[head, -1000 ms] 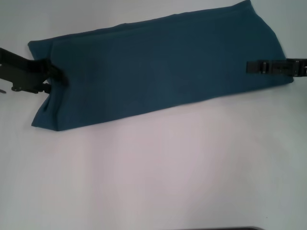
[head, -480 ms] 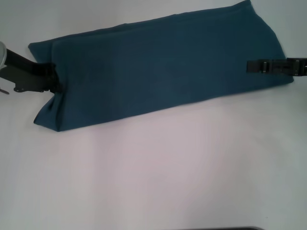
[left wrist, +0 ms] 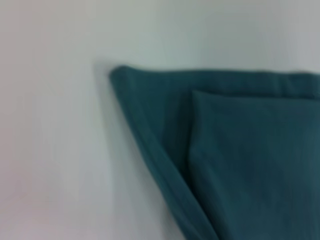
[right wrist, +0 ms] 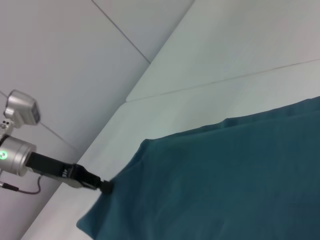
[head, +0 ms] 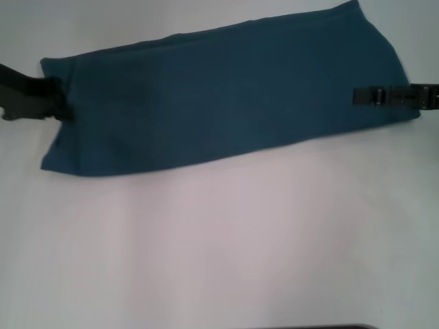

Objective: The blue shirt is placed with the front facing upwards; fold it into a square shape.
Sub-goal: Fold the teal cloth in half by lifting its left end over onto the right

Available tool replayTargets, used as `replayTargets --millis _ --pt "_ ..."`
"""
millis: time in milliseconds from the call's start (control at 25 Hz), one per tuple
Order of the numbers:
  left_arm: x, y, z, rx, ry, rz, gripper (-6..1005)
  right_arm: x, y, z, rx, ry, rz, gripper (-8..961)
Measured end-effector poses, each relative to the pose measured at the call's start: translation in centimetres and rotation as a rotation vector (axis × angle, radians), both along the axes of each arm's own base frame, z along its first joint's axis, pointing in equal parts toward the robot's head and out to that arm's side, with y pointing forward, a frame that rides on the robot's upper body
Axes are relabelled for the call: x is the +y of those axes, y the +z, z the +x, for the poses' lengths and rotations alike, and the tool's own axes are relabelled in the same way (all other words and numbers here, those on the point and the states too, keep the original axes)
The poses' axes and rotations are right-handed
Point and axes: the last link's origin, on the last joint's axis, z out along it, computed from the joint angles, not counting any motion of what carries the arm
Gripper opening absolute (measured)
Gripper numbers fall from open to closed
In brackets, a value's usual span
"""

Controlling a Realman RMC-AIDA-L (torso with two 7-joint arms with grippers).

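Observation:
The blue shirt (head: 226,96) lies folded into a long band across the far part of the white table (head: 219,247), plain side up, with no lettering or collar showing. My left gripper (head: 65,106) is at the band's left edge and shut on the cloth there; it also shows in the right wrist view (right wrist: 105,186), tip on the shirt's edge (right wrist: 225,180). The left wrist view shows a layered corner of the shirt (left wrist: 240,160). My right gripper (head: 358,96) reaches in over the band's right end.
Bare white table lies in front of the shirt and to its left. A dark strip (head: 315,327) shows at the near edge of the head view. In the right wrist view a pale wall (right wrist: 75,60) stands behind the table's far side.
My left gripper has moved left and slightly up. The shirt's left edge has gone with it and now lies straighter and flatter. The right gripper has not moved.

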Motion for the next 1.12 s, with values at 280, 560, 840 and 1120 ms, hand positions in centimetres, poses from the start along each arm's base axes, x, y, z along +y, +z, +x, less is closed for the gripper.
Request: replayTargets --millis 280,560,840,1120 --pt "0.2 3.1 -1.3 0.117 0.040 0.036 22 -0.1 0.0 0.1 0.005 -0.008 -0.002 873" --pt "0.4 5.8 -2.4 0.188 0.070 0.078 21 0.0 -0.1 0.0 0.009 -0.009 -0.006 872" --pt "0.5 6.0 -2.4 0.206 0.060 0.071 22 0.0 -0.1 0.0 0.010 -0.008 -0.007 871" --pt "0.3 6.4 0.2 0.138 0.027 0.021 23 -0.1 0.0 0.1 -0.001 -0.008 -0.014 871"
